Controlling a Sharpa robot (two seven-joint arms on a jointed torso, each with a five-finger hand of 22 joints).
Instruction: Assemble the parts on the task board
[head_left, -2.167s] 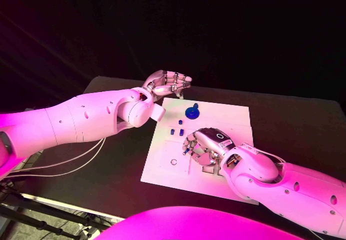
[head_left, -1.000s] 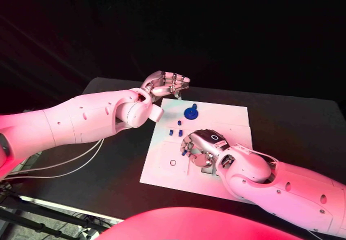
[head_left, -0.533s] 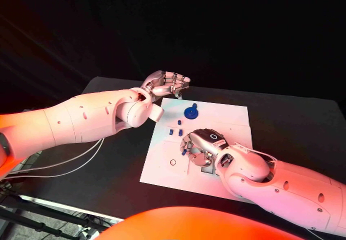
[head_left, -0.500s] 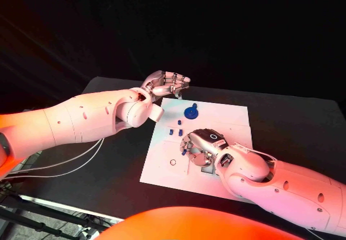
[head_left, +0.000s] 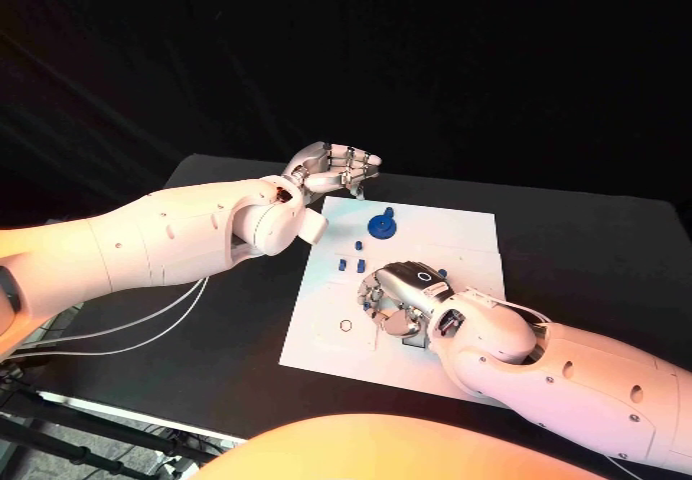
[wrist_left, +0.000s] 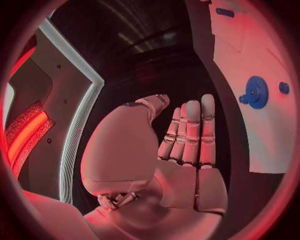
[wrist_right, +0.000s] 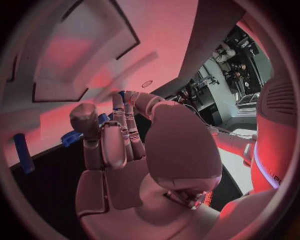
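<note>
Black table (head_left: 577, 250): parts (head_left: 351, 265) beside right robot hand (head_left: 400, 300).

1. Right hand (head_left: 400, 297) is seen curled over the white task board (head_left: 447, 235), near small blue pegs (head_left: 351, 265).
2. Left hand (head_left: 332, 166) is held above the counter (head_left: 591, 245) beyond the board's far edge.
3. A blue gear (head_left: 384, 224) is seated on the board.

Robot lab: black table (head_left: 577, 240) (dark backdrop), white task board (head_left: 447, 235)

Dark backdrop, warm glow low, fisheye bending wrist views.
</note>
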